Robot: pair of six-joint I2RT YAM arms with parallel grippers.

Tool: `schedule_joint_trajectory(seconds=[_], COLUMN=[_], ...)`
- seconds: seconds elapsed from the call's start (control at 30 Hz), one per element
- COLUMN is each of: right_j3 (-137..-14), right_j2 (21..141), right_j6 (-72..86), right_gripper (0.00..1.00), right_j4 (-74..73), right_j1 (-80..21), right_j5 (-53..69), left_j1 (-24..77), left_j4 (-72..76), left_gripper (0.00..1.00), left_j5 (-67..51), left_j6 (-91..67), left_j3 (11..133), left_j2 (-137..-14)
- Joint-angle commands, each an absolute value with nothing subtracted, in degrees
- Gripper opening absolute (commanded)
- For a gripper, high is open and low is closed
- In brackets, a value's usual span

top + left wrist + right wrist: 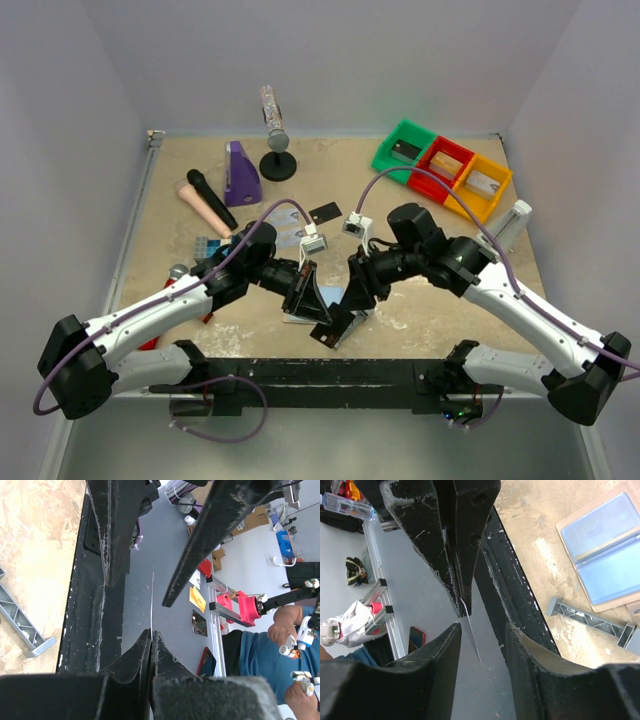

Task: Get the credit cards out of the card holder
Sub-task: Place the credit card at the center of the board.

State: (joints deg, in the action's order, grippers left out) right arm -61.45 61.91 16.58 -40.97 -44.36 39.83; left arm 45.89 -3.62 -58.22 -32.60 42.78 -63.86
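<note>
Our left gripper is clamped on one card, held edge-on over the table; our right gripper brackets it, jaws apart, touching nothing; the holder lies open nearby. If the left releases before the right bites, the card may fall to the table; an off-centre squeeze could twist it.

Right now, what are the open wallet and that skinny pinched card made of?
The card holder looks like leather or faux leather: matte tan edging, smooth blue-grey panels. The card, seen edge-on, is very thin and straight, probably plastic.
</note>
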Motion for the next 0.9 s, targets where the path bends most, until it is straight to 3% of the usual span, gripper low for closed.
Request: schedule_joint_trajectory(seconds=[0.0,0.33,0.57,0.67,0.8,0.87], right_j3=[-61.3,-60.1,-59.4,-59.4,-59.5,-59.6], right_j2=[62.5,63.5,62.9,62.8,63.1,63.1], right_j6=[17.8,18.3,17.1,16.7,16.5,17.0], right_gripper=[0.43,0.4,0.31,0.24,0.03,0.0], right_j4=[-36.9,-35.2,-36.7,-37.0,-37.2,-36.9], right_j1=[-44.6,-44.8,-44.8,-44.7,-44.7,-44.7], right_j5=[40.8,46.8,47.4,47.4,47.6,47.2], left_j1=[46.2,46.2,46.2,46.2,46.2,46.0], left_j4=[-0.9,-1.0,-0.9,-1.0,-1.6,-3.1], left_gripper=[0.0,0.0,0.0,0.0,0.0,0.22], left_j5=[-59.7,-59.4,-59.3,-59.3,-58.5,-56.2], left_j6=[-33.9,-33.8,-33.5,-33.3,-32.7,-31.9], left_j3=[43.9,43.9,43.9,43.9,44.4,44.7], left_j2=[-62.8,-62.8,-62.8,-62.8,-62.7,-62.1])
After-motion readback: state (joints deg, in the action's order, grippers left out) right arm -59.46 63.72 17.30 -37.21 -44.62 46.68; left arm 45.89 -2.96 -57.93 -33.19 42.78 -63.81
